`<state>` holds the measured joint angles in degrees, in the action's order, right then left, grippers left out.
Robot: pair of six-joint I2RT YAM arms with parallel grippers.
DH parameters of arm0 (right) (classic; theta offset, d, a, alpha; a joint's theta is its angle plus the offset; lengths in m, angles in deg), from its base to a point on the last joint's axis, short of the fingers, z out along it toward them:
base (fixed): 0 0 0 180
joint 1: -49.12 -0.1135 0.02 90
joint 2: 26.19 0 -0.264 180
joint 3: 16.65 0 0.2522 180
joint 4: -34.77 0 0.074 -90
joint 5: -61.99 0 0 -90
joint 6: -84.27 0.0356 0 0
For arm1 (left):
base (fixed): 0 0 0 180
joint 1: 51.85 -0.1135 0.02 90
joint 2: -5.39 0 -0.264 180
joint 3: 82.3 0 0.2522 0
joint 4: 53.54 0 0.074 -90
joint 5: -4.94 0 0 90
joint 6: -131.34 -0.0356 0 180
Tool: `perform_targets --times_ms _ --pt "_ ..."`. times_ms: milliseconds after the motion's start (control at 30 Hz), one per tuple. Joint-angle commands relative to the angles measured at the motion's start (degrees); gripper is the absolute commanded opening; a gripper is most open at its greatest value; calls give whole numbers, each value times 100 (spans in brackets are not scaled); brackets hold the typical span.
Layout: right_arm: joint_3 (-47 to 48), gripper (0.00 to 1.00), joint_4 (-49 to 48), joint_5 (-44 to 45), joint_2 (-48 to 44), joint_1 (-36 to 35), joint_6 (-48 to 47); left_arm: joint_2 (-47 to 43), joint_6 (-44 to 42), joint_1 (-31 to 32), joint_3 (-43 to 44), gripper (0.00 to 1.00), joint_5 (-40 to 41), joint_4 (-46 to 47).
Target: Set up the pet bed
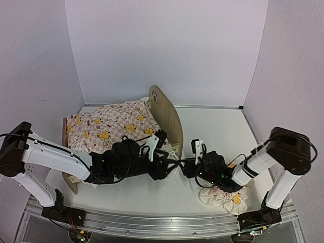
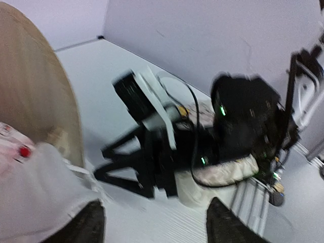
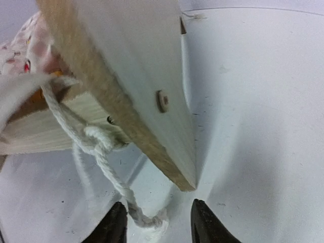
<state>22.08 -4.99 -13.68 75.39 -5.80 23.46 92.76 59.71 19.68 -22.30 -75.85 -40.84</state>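
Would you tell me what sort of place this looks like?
Probably a robot test booth: plain white walls enclose a white table, a metal rail runs along its near edge, and the pet bed sits there as a prop.

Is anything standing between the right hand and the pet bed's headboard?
Only a white cord: knotted at the pet bed frame, it hangs down, and its loose end lies between the fingers of the right hand. Nothing else visible is in the way.

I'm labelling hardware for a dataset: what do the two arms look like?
The left arm and right arm have white tubular links, black joints, black wrist housings and loose black cables. Green lights dot the right wrist.
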Motion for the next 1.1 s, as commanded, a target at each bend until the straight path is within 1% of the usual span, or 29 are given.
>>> perform_targets --times_ms 0,33,100,167,233,300,333,367,433,467,533,600,667,767,833,900,967,1000,1033,1067 --pt "-318 60 1990 2 -1660 77 -163 -171 -169 354 -206 77 -1418 169" --pt "-369 68 2319 -104 -1963 75 -306 -353 -161 371 -340 78 -1463 152" --pt "-340 79 3078 -381 -2451 83 -532 -805 -184 359 -549 79 -1515 78" --pt "-155 96 3438 -762 -2705 94 -807 -1277 -277 358 -593 80 -1485 -155" --pt "293 98 3990 -1049 -2800 95 -978 -1632 -396 291 -492 84 -1710 -438" --pt "727 98 4320 -1369 -2847 101 -1040 -1879 -449 168 -249 86 -2104 -940" --pt "964 98 4500 -1388 -2861 101 -971 -1991 -475 112 -134 86 -2110 -1205" --pt "1166 98 4565 -1625 -2855 104 -909 -2131 -483 85 -12 86 -1815 -1540" --pt "1562 98 4617 -1966 -2705 92 -732 -2376 -453 28 255 88 -946 -2223" --pt "1753 96 4580 -2042 -2581 86 -513 -2489 -419 -28 424 90 -562 -2518" --pt "1884 89 4308 -2152 -2277 72 -44 -2665 -167 -216 622 93 176 -3037" --pt "2011 85 4129 -2002 -1915 55 355 -2804 171 -585 762 95 585 -3470" --pt "2113 84 3868 -1939 -1685 -6 541 -2906 522 -900 870 96 1082 -4072" --pt "2347 84 3845 -1608 -1335 -161 545 -3123 843 -1249 909 99 1761 -4681" --pt "2414 79 3997 -1154 -1139 -173 699 -3297 929 -1605 913 99 1622 -4929" --pt "2337 75 3913 -839 -989 -198 863 -3430 939 -1947 899 99 1367 -5089" --pt "2334 66 3805 -602 -824 -199 983 -3499 907 -2220 846 99 1137 -5204" --pt "2374 61 3750 -550 -739 -198 963 -3509 892 -2315 813 99 1105 -5253" --pt "2432 53 3703 -487 -695 -195 895 -3522 888 -2376 763 99 1105 -5280" --pt "2471 42 3712 -370 -689 -210 834 -3549 910 -2430 698 99 1109 -5295"
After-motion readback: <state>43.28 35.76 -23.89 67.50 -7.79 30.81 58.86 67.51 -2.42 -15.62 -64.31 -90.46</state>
